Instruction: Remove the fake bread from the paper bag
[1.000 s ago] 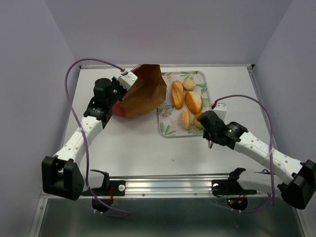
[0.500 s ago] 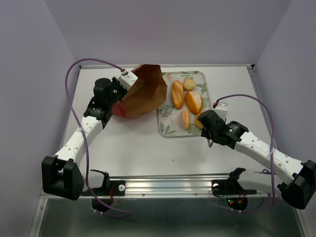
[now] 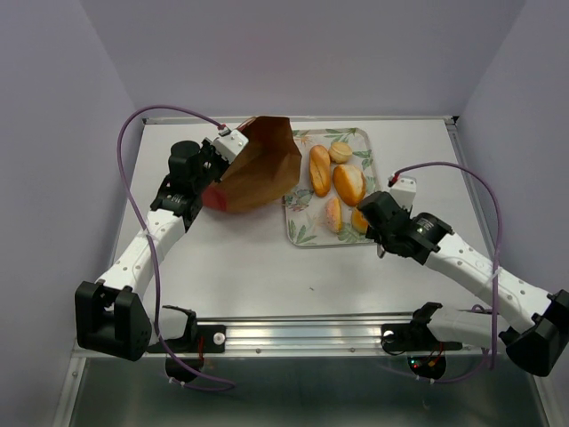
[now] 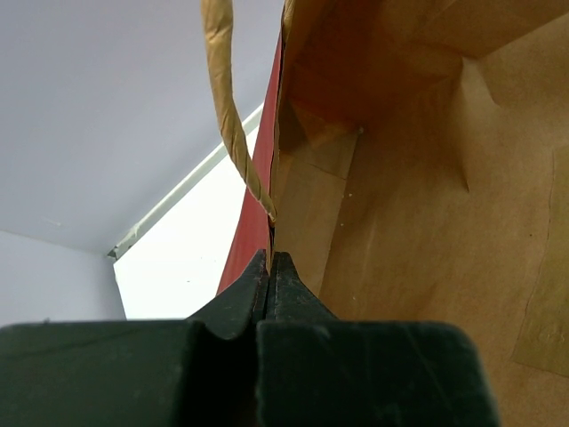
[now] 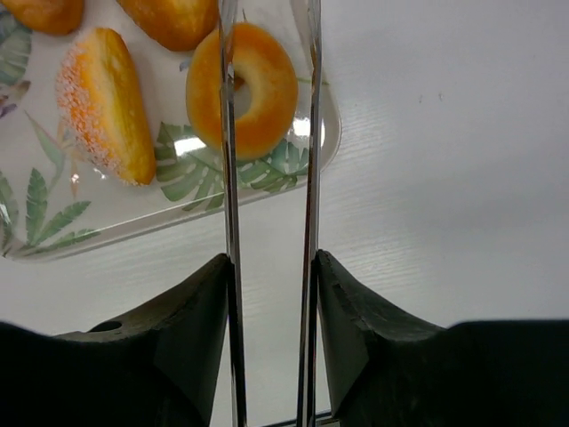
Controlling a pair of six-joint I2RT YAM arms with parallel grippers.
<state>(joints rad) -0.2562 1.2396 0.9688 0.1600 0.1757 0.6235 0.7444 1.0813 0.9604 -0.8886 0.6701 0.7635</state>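
The left gripper [image 4: 269,260] is clamping the paper bag [image 4: 427,222] by its rim; the right gripper [image 5: 267,53] is hovering, fingers parted, over the bagel [image 5: 267,133] lying on the tray [image 5: 133,218]

A leaf-patterned tray [image 3: 299,229] lies flat on the white table [image 3: 249,267]; lavender walls [image 3: 293,53] surround it.

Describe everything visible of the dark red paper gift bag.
The dark red paper gift bag is creased, with a brown kraft inside and a twisted tan paper loop handle. It is tipped, its open mouth turned up toward the overhead camera. It sits left of the leaf-patterned tray, its right side overlapping the tray's left edge in that view. The left gripper is shut on its rim wall beside the handle's root. Nothing shows in the visible part of its inside. Whether its base is lifted cannot be told.
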